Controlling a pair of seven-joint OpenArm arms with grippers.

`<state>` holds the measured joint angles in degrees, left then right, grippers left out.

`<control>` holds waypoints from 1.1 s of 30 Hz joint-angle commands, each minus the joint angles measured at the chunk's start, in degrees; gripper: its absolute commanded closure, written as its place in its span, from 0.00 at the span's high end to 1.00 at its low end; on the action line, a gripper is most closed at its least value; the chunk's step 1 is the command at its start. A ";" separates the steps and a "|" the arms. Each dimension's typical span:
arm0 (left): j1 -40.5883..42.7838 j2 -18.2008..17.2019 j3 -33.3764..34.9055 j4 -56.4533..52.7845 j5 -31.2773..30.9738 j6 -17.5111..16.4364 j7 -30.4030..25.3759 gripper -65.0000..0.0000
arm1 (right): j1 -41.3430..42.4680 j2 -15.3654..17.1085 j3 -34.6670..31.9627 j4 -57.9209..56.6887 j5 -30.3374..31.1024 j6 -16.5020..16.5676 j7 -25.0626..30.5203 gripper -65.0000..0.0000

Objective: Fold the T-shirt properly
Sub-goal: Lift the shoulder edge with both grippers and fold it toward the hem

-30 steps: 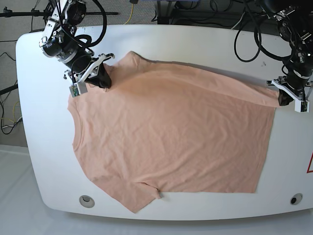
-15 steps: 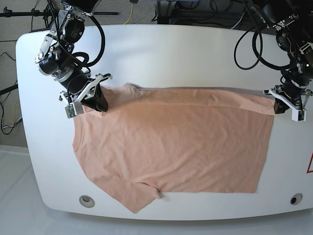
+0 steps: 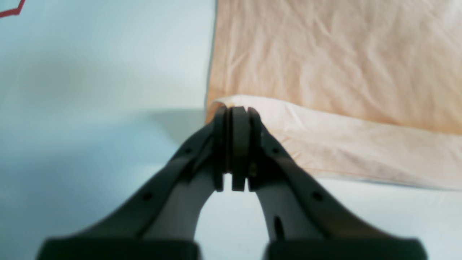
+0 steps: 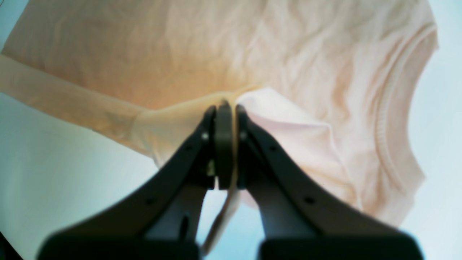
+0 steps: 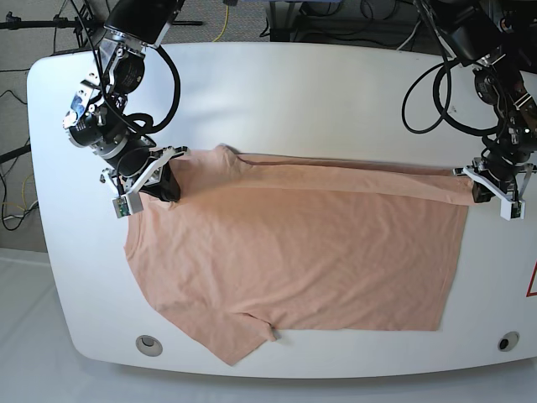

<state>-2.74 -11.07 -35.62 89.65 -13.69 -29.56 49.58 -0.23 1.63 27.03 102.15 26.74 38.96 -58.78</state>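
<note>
So we've got the T-shirt point(image 5: 294, 252) lying flat across most of the white worktop point(image 5: 294, 84), collar toward the right arm's side and hem toward the left arm's side. The far long edge is lifted and rolled over toward the near side, which is why there's a raised strip running the whole width between our two arms.

Our right gripper point(image 4: 225, 108) has its jaws pressed together, pinching the fabric up by the shoulder, right beside the collar point(image 4: 393, 108). Our left gripper point(image 3: 232, 110) is pinching the far hem corner the same way, jaws clamped tight on the cloth.

Holding both ends of that one edge makes sense to us: it keeps the edge taut and straight, so the fold line should come out parallel to the side instead of skewed. The near sleeve point(image 5: 239, 340) lies spread out flat on the worktop, so we'd guess this is the first lengthwise fold, only partway over.
</note>
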 commanded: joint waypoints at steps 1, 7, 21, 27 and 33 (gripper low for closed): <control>-1.61 -0.84 0.93 -0.99 -0.06 -0.02 -3.56 0.00 | 1.59 1.58 0.09 -0.57 0.99 0.12 1.60 0.00; -1.61 -0.93 3.66 -4.59 0.73 0.15 -7.69 0.00 | 3.35 2.11 0.18 -2.76 0.99 0.03 1.60 0.00; -1.78 -0.84 7.09 -6.96 1.08 0.33 -14.29 0.00 | 7.22 3.87 0.01 -6.63 0.99 -0.15 3.88 0.00; -3.02 -0.84 7.09 -6.96 1.08 0.33 -14.64 0.00 | 8.10 4.66 0.01 -7.25 0.91 -0.15 3.97 0.00; -4.16 -1.11 7.00 -8.99 1.17 0.33 -14.81 0.00 | 8.89 4.66 -0.08 -7.86 -0.24 -0.15 3.97 0.00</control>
<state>-5.80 -11.18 -28.49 80.68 -11.70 -29.17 36.32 7.18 5.69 26.94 93.89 26.63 38.76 -56.60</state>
